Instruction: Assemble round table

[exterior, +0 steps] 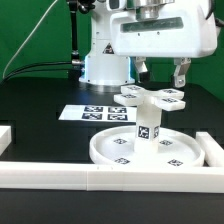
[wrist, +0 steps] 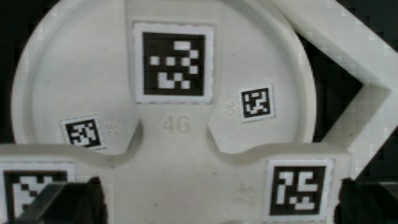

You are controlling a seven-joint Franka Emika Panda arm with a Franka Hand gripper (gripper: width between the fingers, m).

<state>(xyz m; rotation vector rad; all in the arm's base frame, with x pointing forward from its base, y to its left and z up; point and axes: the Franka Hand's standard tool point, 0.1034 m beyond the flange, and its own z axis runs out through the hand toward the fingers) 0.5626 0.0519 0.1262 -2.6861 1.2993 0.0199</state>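
Note:
The large rimmed round disc (exterior: 120,152) lies flat on the black table near the front rail. The short cylinder post (exterior: 148,128) stands upright on it. The four-armed cross piece (exterior: 152,97) sits on top of the post. My gripper (exterior: 160,80) hangs just above the cross piece with its fingers (exterior: 181,72) spread wide. In the wrist view the cross piece (wrist: 178,125) fills the picture with its tags, and one arm of it lies between my dark fingers (wrist: 377,200). My gripper (wrist: 199,200) looks open, with its fingers beside that arm.
The marker board (exterior: 95,113) lies behind the disc. Long white rails run along the front (exterior: 100,176), at the exterior view's right (exterior: 214,150) and at its left (exterior: 5,135). The robot base (exterior: 105,65) stands at the back.

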